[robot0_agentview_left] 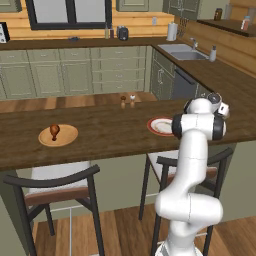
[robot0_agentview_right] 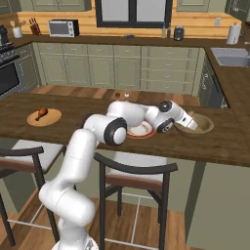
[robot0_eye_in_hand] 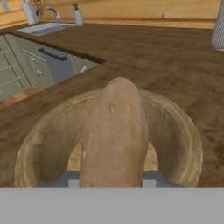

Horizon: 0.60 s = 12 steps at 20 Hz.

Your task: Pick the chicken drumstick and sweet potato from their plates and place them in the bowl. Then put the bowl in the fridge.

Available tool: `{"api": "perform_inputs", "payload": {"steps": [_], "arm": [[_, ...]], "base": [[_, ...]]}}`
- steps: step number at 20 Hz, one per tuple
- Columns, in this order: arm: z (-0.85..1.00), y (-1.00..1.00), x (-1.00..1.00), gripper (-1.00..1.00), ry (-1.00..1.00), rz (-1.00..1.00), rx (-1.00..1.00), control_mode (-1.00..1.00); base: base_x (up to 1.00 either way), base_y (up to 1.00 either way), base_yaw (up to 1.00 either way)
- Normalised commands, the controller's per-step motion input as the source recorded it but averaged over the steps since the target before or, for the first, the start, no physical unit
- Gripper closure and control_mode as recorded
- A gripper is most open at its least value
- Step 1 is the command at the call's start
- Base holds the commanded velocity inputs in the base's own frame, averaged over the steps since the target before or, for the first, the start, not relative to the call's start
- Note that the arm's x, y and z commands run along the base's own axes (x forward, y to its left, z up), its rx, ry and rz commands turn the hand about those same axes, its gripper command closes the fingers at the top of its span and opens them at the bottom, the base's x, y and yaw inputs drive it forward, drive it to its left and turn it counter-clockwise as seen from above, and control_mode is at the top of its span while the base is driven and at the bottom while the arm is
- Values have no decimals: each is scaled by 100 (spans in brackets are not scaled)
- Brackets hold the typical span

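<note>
Left base view. Wooden counter ran across the frame. Flat tan wooden plate lay at its left end, carrying the chicken drumstick, meaty end up. White plate with a red rim lay near the arm's elbow, its visible part bare, the rest hidden behind the arm. Two small shakers stood at the far edge. Two dark chairs were tucked below. Sink was set in the far corner run.

Right base view. The arm reached rightward across the red-rimmed plate toward the bowl. Gripper hung at the bowl's near rim, over its hollow. Drumstick sat on the wooden plate, well apart at the far left. Nothing stood between the hand and the bowl.

Hand view. Sweet potato was clamped between the fingers, jaws narrowed on its lower end, its long axis running straight away from the hand. Bowl's rim ringed it on all sides; the bowl floor lay directly beyond the potato. Judgement: a release here should drop the potato inside the bowl; the drumstick remained to fetch. Sink and counter lay behind.
</note>
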Motion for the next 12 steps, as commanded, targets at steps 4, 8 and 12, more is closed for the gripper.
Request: {"api": "perform_inputs", "payload": {"steps": [4,8,12], "arm": [[-25,0,0,-100,-1,0,0,-100],[-1,-29,51,-100,0,0,2,-100],[7,-30,70,-100,0,0,2,-100]], "base": [[0,0,0],[0,0,0],[0,0,0]]}}
